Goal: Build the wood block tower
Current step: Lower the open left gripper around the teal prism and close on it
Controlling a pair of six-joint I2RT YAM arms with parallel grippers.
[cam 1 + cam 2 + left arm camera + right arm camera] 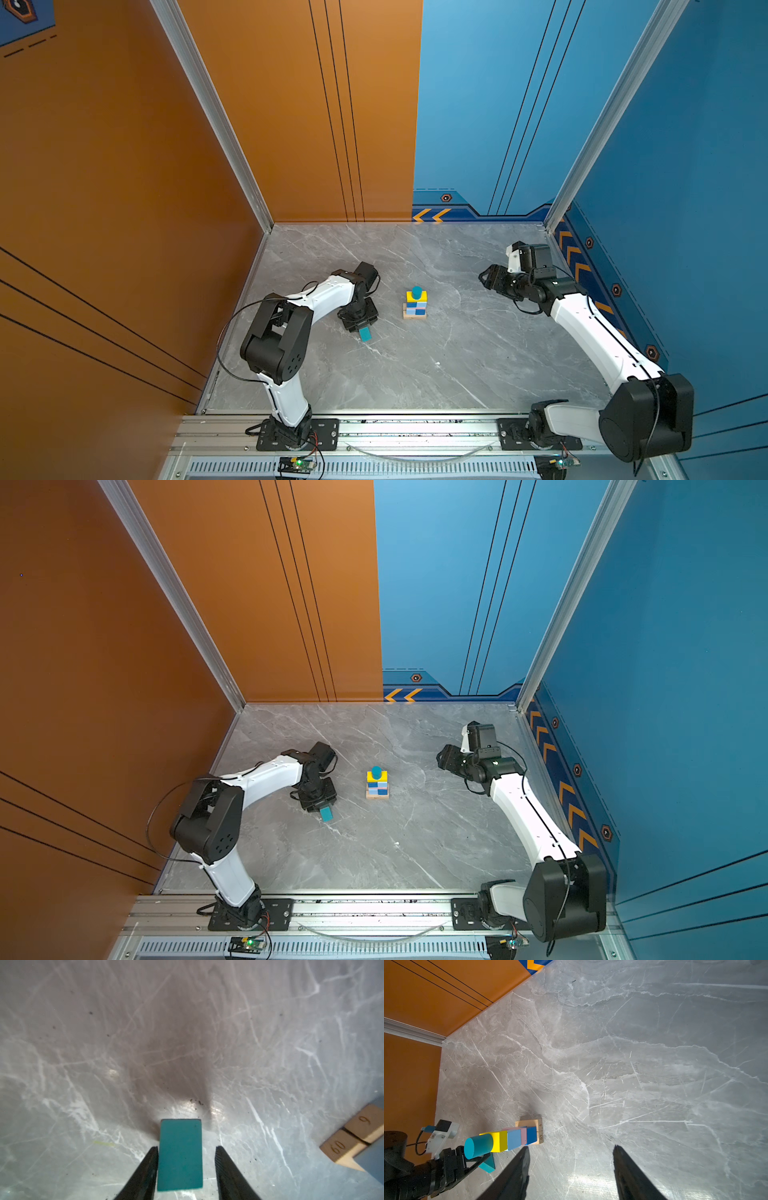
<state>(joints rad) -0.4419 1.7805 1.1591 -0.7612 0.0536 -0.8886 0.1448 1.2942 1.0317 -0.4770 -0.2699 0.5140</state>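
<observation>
The tower (pixel 415 305) (pixel 377 783) stands mid-table: tan planks (pixel 357 1132) at the base, dark and light blue cubes, a pink slab, a yellow bar and a teal cylinder (pixel 478 1146) on top. To its left the teal prism (pixel 365 333) (pixel 326 813) (pixel 180 1155) lies on the table. My left gripper (pixel 360 326) (pixel 186 1148) straddles it, pointing down. One finger touches the prism's side and the other stands a small gap away. My right gripper (pixel 484 278) (pixel 571 1147) hovers open and empty to the right of the tower.
Grey marble table (pixel 457 365) enclosed by an orange wall (pixel 124 208) on the left and blue walls (pixel 685 187) at the back and right. An aluminium rail (pixel 415 428) with both arm bases runs along the front edge.
</observation>
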